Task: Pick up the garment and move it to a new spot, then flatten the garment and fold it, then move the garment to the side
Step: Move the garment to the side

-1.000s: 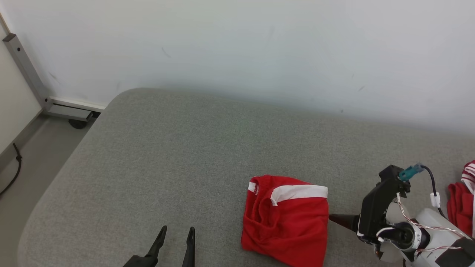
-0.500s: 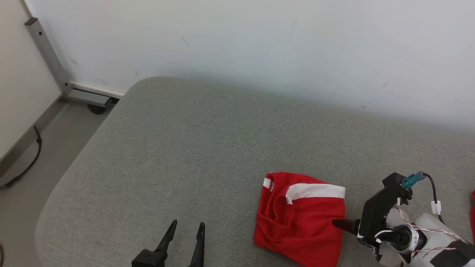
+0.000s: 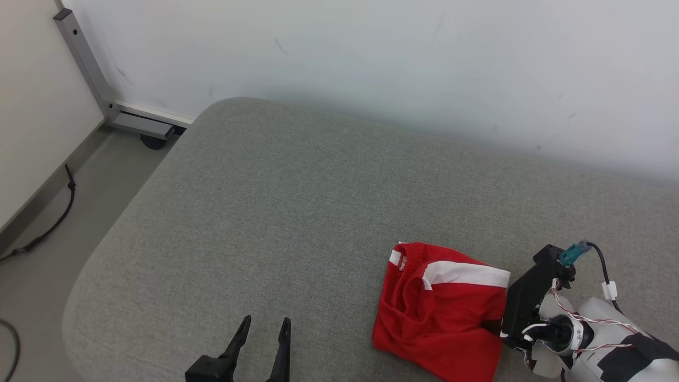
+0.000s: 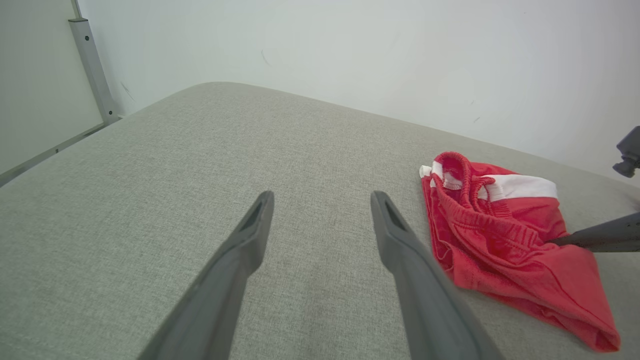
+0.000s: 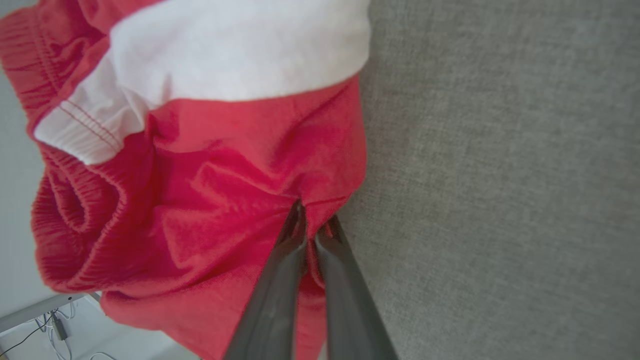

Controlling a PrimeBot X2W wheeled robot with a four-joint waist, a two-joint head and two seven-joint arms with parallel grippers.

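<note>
The garment (image 3: 440, 313) is a pair of red shorts with a white band, lying folded and bunched on the grey padded surface (image 3: 265, 212) at the front right. My right gripper (image 3: 492, 324) reaches in from the right, and its fingers pinch the garment's right edge. In the right wrist view the two fingers of the right gripper (image 5: 312, 216) stand nearly together with a fold of red garment (image 5: 200, 190) puckered between the tips. My left gripper (image 3: 263, 326) is open over bare surface, left of the garment. In the left wrist view the left gripper (image 4: 322, 200) points past the garment (image 4: 500, 240).
The padded surface ends in a rounded edge at the left, with floor below. A grey metal post (image 3: 85, 58) and a black cable (image 3: 53, 223) are on that side. A white wall (image 3: 371, 63) runs along the back.
The head camera has shifted, so the whole scene sits further right. My right gripper slid left onto the garment's right edge and closed on the fabric. The left gripper stays open.
</note>
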